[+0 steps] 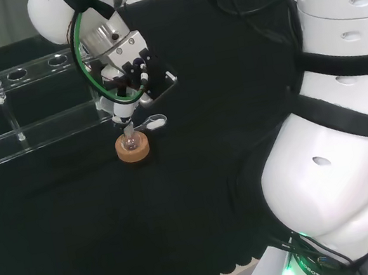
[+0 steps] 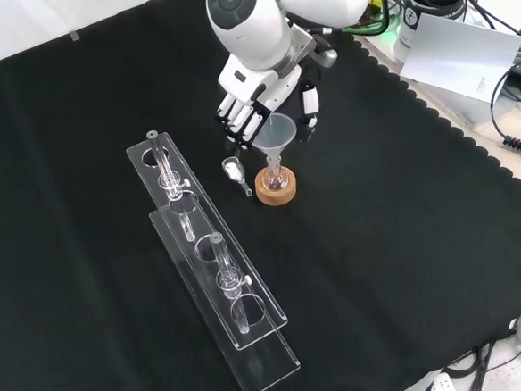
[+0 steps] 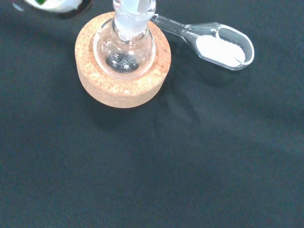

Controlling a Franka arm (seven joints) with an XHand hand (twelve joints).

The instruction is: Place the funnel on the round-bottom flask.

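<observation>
A small round-bottom flask point(image 2: 275, 178) stands upright in a cork ring point(image 2: 276, 194) on the black cloth. A clear funnel point(image 2: 275, 137) stands upright over it, its stem down in the flask's neck. The hand point(image 2: 256, 104) reaches down just behind the funnel, fingers to its left and thumb to its right, spread open about the cone. From behind, the hand point(image 1: 131, 72) hangs right over the cork ring point(image 1: 133, 151). Close up, the flask point(image 3: 124, 50) sits in the cork ring point(image 3: 95, 80), with the glass neck point(image 3: 134, 9) rising out of it.
A clear scoop with white powder point(image 3: 221, 48) lies right beside the cork ring, and the scoop point(image 2: 235, 171) points to the back. A long clear tube rack point(image 2: 214, 270) holds thin glass tubes. The cloth's scalloped edge point(image 2: 433, 103) runs along the right.
</observation>
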